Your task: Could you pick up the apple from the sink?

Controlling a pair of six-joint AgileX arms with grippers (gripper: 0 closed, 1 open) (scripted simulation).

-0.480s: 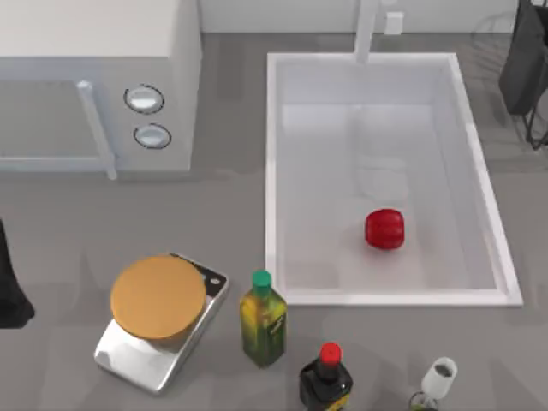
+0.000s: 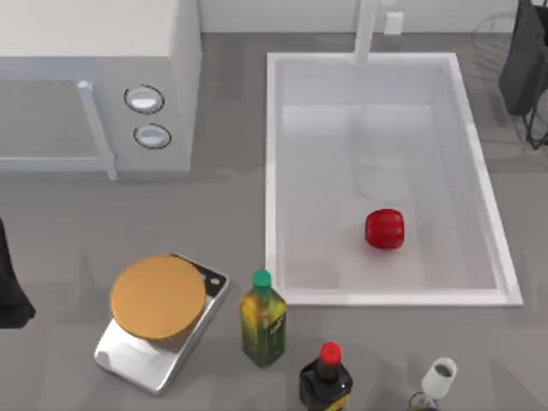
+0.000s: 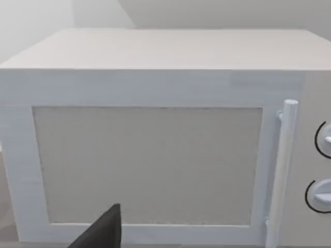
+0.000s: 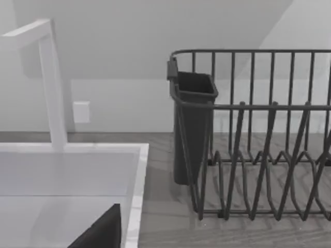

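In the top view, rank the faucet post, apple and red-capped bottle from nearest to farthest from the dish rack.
Measured from the dish rack at the top right edge:
1. Faucet post, at the sink's far rim.
2. Apple, inside the sink.
3. Red-capped bottle, at the near edge.

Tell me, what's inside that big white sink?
A single red apple lies on the floor of the sink, toward its near right part. The rest of the basin floor looks bare; nothing covers any of it.

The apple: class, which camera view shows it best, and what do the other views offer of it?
The top view: the apple lies whole and unobstructed on the floor of the sink. The left wrist view faces the microwave; the right wrist view faces the sink's rim, faucet and dish rack.
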